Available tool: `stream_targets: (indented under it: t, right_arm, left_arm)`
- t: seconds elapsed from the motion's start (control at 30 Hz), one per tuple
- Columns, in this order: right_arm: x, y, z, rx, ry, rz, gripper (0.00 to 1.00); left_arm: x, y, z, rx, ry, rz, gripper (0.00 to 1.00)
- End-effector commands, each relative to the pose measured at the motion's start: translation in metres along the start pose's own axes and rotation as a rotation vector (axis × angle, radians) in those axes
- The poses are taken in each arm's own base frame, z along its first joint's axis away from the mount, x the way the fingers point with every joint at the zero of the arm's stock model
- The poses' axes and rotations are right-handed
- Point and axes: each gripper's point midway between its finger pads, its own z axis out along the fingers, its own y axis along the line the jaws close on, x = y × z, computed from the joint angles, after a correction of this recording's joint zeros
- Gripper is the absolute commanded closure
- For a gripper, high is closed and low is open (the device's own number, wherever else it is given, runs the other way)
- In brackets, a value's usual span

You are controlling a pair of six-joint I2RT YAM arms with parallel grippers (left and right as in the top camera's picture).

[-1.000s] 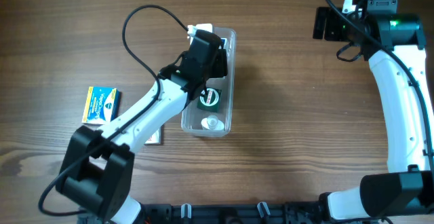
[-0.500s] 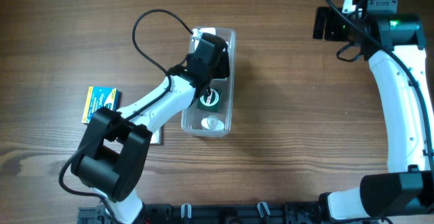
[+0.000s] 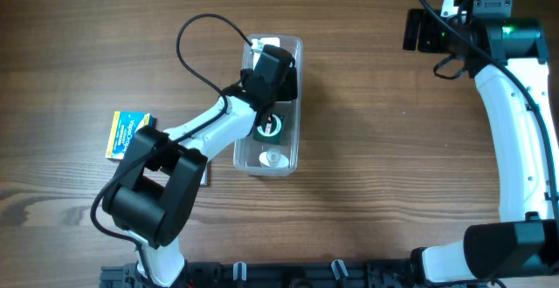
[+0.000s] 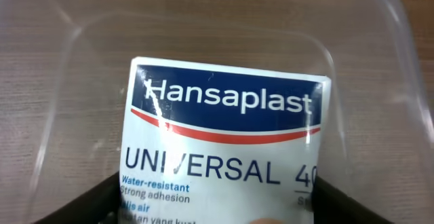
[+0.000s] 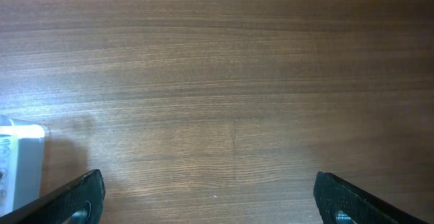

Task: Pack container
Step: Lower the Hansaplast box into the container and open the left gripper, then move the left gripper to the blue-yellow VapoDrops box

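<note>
The clear plastic container [image 3: 295, 54] lies lengthwise at the table's middle. My left gripper [image 3: 272, 65] reaches into its far end, opening around a white and blue Hansaplast plaster box [image 4: 224, 136], which sits inside the container's [image 4: 380, 41] rounded far end. A square green item [image 3: 270, 127] and a small white item [image 3: 272, 158] lie in the container's near half. My right gripper [image 5: 215, 200] is open and empty over bare wood at the far right [image 3: 425, 31].
A blue and yellow box [image 3: 127, 134] lies on the table to the left of the container. A small grey flat item [image 3: 203, 176] lies beside the left arm's base link. The container's corner shows at the right wrist view's left edge [image 5: 17, 163].
My left arm has swung its elbow in towards the container, and the gripper has shifted slightly right over the container's far end. The right arm has not moved.
</note>
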Motion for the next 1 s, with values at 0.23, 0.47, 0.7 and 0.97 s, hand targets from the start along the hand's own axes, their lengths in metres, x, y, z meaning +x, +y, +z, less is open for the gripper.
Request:
stream_targets:
  t: [0.23, 0.47, 0.7, 0.97]
  right_arm:
    - [-0.006, -0.002, -0.006, 0.005, -0.024, 0.022, 0.0]
    - [-0.006, -0.002, -0.006, 0.005, -0.024, 0.022, 0.0]
    - [-0.006, -0.002, -0.006, 0.005, -0.024, 0.022, 0.0]
    - [-0.006, -0.002, -0.006, 0.005, -0.024, 0.022, 0.0]
  left_arm:
    - [-0.016, 0.0, -0.006, -0.006, -0.047, 0.004, 0.09]
    - [-0.066, -0.023, -0.066, 0.128, -0.171, -0.027, 0.16]
    - [-0.096, 0.019, -0.133, 0.057, -0.229, -0.058, 0.15]
    - [-0.061, 0.173, -0.201, -0.255, -0.08, -0.438, 0.0]
